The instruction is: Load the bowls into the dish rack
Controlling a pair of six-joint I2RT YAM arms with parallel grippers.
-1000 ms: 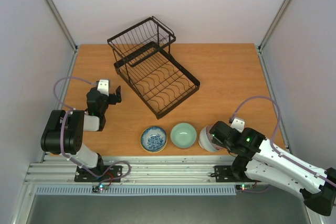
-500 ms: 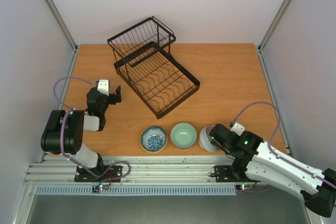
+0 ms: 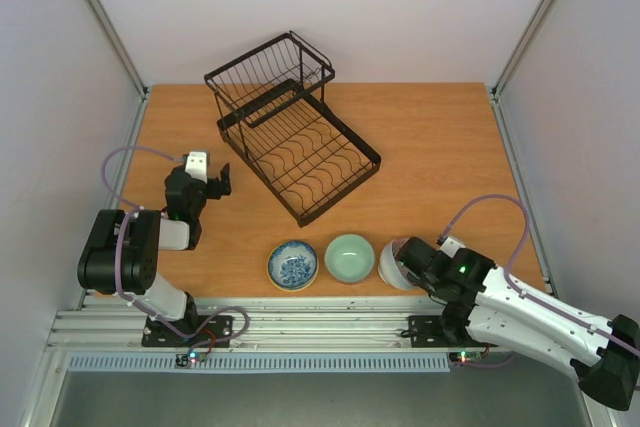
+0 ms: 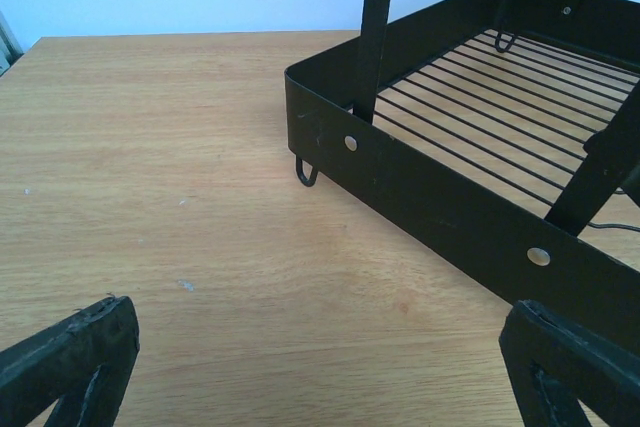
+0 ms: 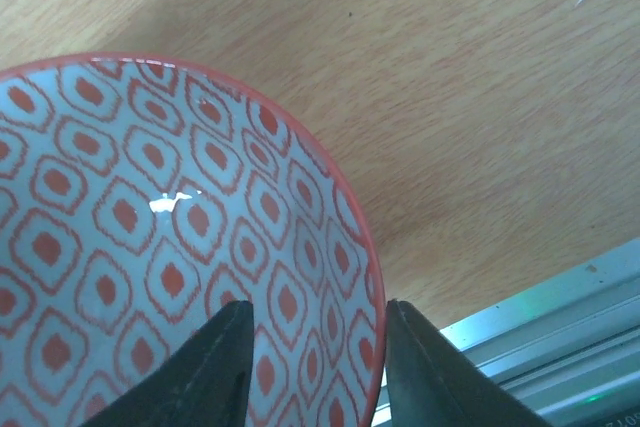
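Note:
The pink-red patterned bowl point(image 5: 150, 217) fills the right wrist view. My right gripper point(image 5: 318, 347) straddles its near rim, one finger inside and one just outside, jaws narrowed but open. From above, that bowl point(image 3: 389, 267) peeks out beneath the right gripper point(image 3: 408, 265) at the front right. To its left stand the pale green bowl point(image 3: 350, 257) and the blue-and-white bowl point(image 3: 292, 265). The black wire dish rack point(image 3: 300, 147) sits behind them, with nothing in it. My left gripper point(image 3: 215, 184) rests wide open beside the rack's left corner point(image 4: 450, 207), holding nothing.
The rack's raised wire basket point(image 3: 268, 72) is at its far end. The aluminium rail point(image 3: 300, 325) runs along the table's near edge, just in front of the bowls. Bare wood lies right of the rack point(image 3: 450, 157).
The right gripper's jaws have narrowed a good deal around the patterned bowl's rim, and the right arm has shifted slightly toward the bowl. The left arm and the other bowls have not moved.

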